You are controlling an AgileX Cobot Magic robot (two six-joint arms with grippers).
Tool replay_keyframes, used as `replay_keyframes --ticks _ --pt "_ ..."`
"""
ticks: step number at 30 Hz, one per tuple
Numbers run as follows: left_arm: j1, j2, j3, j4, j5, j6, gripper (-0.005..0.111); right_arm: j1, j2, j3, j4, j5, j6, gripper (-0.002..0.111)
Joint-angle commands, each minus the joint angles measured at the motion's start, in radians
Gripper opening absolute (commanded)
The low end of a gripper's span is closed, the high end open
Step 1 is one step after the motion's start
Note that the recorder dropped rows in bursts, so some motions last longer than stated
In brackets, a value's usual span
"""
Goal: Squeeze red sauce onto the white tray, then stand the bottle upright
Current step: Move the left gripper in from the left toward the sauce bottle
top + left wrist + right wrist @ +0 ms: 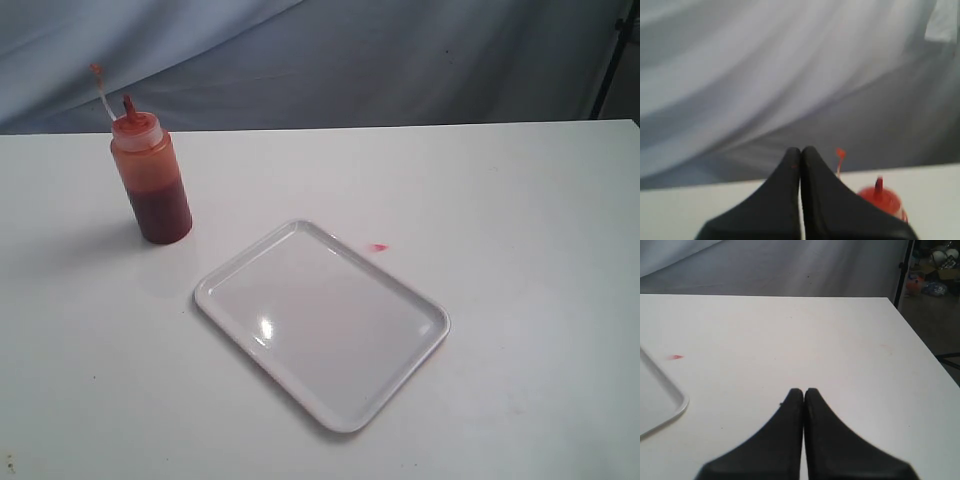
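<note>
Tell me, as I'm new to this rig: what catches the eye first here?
The bottle, dark red with sauce, stands upright at the back left of the table. The white tray lies slantwise mid-table, with no sauce visible on it; one red drop sits on the table just off its far edge.

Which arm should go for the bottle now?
Left. The bottle stands upright on the left side and shows just past the shut left gripper; the right gripper has the white tray corner in view, no bottle.
</note>
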Motion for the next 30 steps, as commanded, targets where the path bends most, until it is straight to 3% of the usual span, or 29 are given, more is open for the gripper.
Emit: replay_keyframes --ticks 1,12,15,18,22,23,30 --pt "-0.003 0.165 -0.006 0.03 0.033 0.006 0.002 0.004 -0.006 0.003 0.006 -0.003 0.006 0.0" --pt "-0.003 0.359 -0.006 0.03 0.03 0.006 0.007 0.004 -0.006 0.003 0.006 -0.003 0.006 0.0" --pt "-0.003 0.409 -0.006 0.03 0.036 0.006 0.019 0.004 -0.006 0.003 0.006 -0.003 0.006 0.0" --pt "-0.003 0.451 -0.006 0.03 0.039 0.006 0.041 0.004 -0.006 0.003 0.006 -0.003 0.006 0.0" --pt "-0.003 0.507 -0.006 -0.004 0.039 -0.001 0.096 0.004 -0.006 0.003 0.006 -0.003 0.006 0.0" --pt "-0.003 0.519 -0.006 -0.025 0.039 -0.005 0.105 0.004 -0.006 0.003 0.006 -0.003 0.006 0.0" --pt "-0.003 0.58 -0.006 -0.044 0.047 -0.005 0.105 0.004 -0.006 0.003 0.006 -0.003 0.006 0.0"
